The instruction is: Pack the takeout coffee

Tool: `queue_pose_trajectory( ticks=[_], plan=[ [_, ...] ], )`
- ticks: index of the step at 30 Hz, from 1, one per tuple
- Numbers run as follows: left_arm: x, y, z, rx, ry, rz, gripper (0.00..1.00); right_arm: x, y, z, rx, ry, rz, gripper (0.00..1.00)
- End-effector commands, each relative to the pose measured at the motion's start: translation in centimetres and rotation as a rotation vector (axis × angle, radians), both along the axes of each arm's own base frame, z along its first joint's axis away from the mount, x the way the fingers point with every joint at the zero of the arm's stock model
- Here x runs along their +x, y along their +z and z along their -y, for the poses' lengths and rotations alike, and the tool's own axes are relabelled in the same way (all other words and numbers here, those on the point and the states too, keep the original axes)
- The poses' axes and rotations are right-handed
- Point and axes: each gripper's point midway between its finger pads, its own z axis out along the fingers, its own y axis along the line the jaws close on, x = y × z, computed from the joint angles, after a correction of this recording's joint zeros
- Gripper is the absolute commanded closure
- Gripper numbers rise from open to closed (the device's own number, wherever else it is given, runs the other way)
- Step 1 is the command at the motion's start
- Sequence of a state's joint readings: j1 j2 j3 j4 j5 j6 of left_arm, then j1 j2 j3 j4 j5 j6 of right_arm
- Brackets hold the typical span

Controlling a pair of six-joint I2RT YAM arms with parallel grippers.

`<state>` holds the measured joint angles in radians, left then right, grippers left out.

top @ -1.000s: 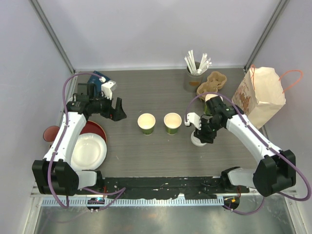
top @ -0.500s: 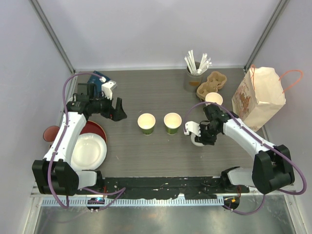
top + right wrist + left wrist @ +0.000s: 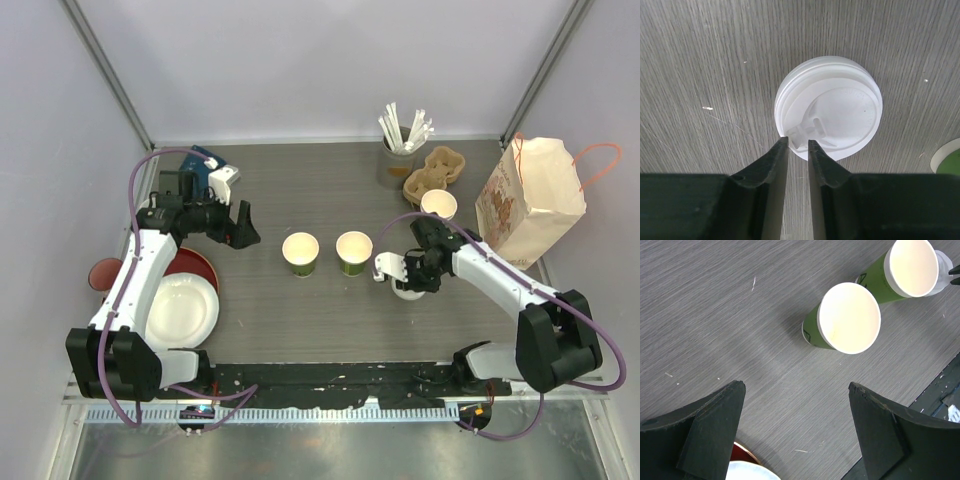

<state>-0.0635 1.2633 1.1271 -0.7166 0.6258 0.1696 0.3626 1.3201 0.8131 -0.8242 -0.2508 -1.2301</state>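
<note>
Plastic coffee lid (image 3: pixel 835 110): laid flat on the table (image 3: pixel 700 60), just beside a green paper cup (image 3: pixel 951 159). Right gripper (image 3: pixel 797 144): jaws are set close together astride the lid's rim; a grip cannot be determined. Left gripper (image 3: pixel 796 387): held wide apart, nothing grasped.

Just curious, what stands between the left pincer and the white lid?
Two open green cups, side by side; the top view shows them.

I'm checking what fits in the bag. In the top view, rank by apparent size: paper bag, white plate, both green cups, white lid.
paper bag
white plate
left green cup and right green cup, alike
white lid, partly hidden, so unsure against the cups
</note>
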Motion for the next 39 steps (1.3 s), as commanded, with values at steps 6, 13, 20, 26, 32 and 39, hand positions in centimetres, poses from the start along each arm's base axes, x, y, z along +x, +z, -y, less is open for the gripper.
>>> queue_pose_trajectory(
  ticks=[6,13,20,26,32,39],
  plan=[
    [0.4,1.4,0.3,-0.008,-0.03,0.048,0.1,-0.3,-0.6,0.4,-0.053,0.025,-0.016,0.8],
    [0.3,1.5,0.3,0.0,-0.036,0.052,0.1,-0.5,-0.7,0.4,-0.058,0.03,-0.027,0.86],
    [0.4,1.5,0.3,0.0,-0.036,0.049,0.1,-0.5,0.4,-0.1,-0.042,0.034,-0.018,0.99],
    [0.6,1.7,0.3,0.0,-0.034,0.049,0.1,0.2,2.7,-0.8,0.003,0.0,0.021,0.99],
    [0.7,1.8,0.2,-0.001,-0.031,0.051,0.1,1.2,5.3,-1.1,0.024,-0.04,0.067,0.99],
    [0.8,1.6,0.2,0.004,-0.022,0.042,0.1,2.8,10.3,-1.6,0.069,-0.078,0.18,0.99]
  ],
)
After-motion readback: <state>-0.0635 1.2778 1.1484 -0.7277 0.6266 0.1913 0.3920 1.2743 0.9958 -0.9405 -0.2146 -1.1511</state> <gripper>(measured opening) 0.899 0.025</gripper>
